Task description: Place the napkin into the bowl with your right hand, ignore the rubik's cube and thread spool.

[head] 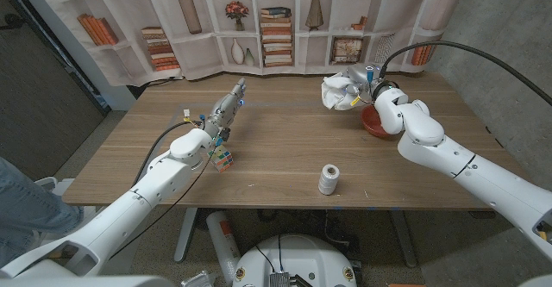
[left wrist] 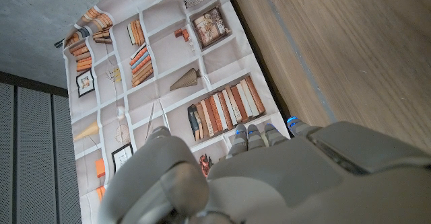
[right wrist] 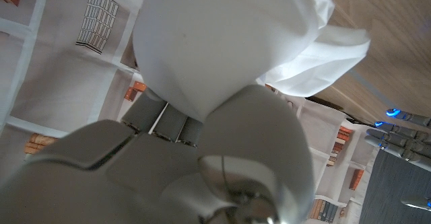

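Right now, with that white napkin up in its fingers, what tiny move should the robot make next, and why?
Probably a small shift of the right hand to the right, bringing the napkin over the red bowl. The hand holds the napkin bunched up above the table, seemingly just left of the bowl, so letting go now might miss it.

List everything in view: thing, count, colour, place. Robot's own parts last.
napkin: one, white, crumpled, held up by the right hand beside the bowl
bowl: one, red, far right of the table, partly hidden behind the right arm
rubik's cube: one, multicoloured, on the table beside the left forearm
thread spool: one, white, upright near the table's front edge
table: one, brown wood
bookshelf backdrop: one, printed, behind the table
left hand: one, grey, fingers stretched out over the table, holding nothing
right hand: one, grey, holds the napkin
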### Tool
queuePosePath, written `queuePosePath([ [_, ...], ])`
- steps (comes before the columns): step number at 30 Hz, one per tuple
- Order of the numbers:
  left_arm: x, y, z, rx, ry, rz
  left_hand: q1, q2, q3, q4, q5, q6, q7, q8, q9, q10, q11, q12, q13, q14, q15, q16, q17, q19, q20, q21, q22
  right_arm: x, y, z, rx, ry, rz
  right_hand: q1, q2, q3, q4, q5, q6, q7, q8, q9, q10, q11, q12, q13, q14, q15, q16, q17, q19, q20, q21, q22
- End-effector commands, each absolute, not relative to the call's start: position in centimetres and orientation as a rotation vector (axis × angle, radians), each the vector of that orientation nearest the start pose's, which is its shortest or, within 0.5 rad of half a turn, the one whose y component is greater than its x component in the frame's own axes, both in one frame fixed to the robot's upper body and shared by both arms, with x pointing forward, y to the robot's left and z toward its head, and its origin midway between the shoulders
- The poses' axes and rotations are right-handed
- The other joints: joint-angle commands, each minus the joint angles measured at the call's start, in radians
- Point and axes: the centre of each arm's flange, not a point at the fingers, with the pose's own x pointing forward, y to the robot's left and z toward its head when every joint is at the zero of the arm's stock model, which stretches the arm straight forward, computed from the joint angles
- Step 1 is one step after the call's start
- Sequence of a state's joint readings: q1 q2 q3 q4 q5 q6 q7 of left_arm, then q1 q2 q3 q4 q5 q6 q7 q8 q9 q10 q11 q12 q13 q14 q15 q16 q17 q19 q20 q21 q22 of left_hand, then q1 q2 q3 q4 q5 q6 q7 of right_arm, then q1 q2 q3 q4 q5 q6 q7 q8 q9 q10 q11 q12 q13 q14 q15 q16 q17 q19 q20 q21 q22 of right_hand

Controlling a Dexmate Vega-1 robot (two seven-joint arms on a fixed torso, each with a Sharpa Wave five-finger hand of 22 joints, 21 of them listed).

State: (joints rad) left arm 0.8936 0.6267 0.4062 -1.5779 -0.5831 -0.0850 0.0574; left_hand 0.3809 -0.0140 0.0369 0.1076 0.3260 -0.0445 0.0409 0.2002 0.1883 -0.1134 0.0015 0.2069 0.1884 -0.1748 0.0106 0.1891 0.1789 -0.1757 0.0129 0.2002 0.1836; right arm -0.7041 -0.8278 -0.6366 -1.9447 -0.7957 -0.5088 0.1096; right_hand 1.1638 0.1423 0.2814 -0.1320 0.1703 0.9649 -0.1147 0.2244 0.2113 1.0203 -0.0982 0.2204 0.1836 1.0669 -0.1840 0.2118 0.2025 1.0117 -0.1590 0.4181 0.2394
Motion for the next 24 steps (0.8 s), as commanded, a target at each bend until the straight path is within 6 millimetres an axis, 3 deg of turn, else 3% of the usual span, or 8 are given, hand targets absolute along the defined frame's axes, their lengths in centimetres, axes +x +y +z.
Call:
queuePosePath([
  [1, 62.3, 25.0, -1.0, 0.135, -0.522, -0.259, 0.003, 0.013, -0.004, 0.002, -0.002, 0.002, -0.002, 0.001, 0.002, -0.004, -0.003, -0.001, 0.002, -0.017, 0.003, -0.001, 0.004, -0.142, 0.005, 0.007, 0.004, 56.6, -24.8, 8.9, -1.587, -0.555, -0.347, 0.003, 0.008, 0.002, 0.004, 0.006, 0.01, 0.002, -0.003, 0.006, 0.004, 0.002, -0.002, 0.005, 0.005, -0.048, 0.003, 0.004, -0.007, -0.057, 0.005, 0.004],
  [16, 62.5, 24.8, -0.8, 0.151, -0.512, -0.26, 0.004, 0.014, -0.006, 0.002, -0.002, 0.002, -0.002, 0.001, 0.002, -0.005, -0.003, -0.002, 0.002, -0.018, 0.003, -0.001, 0.004, -0.143, 0.006, 0.007, 0.004, 56.5, -26.7, 8.2, -1.578, -0.53, -0.37, 0.01, 0.01, 0.004, 0.0, 0.006, 0.008, -0.002, -0.006, 0.007, 0.0, -0.009, -0.006, 0.006, -0.001, -0.049, 0.001, 0.005, -0.015, -0.056, 0.01, 0.005],
  [24, 62.8, 24.7, -0.8, 0.153, -0.506, -0.266, 0.004, 0.014, -0.008, 0.002, -0.002, 0.002, -0.002, 0.001, 0.002, -0.004, -0.004, -0.001, 0.002, -0.017, 0.003, -0.001, 0.004, -0.144, 0.005, 0.007, 0.004, 56.4, -27.4, 8.2, -1.575, -0.515, -0.385, 0.011, 0.011, 0.004, 0.0, 0.006, 0.008, -0.002, -0.007, 0.007, 0.002, -0.002, -0.006, 0.006, -0.003, -0.048, 0.001, 0.006, -0.02, -0.056, 0.012, 0.006],
])
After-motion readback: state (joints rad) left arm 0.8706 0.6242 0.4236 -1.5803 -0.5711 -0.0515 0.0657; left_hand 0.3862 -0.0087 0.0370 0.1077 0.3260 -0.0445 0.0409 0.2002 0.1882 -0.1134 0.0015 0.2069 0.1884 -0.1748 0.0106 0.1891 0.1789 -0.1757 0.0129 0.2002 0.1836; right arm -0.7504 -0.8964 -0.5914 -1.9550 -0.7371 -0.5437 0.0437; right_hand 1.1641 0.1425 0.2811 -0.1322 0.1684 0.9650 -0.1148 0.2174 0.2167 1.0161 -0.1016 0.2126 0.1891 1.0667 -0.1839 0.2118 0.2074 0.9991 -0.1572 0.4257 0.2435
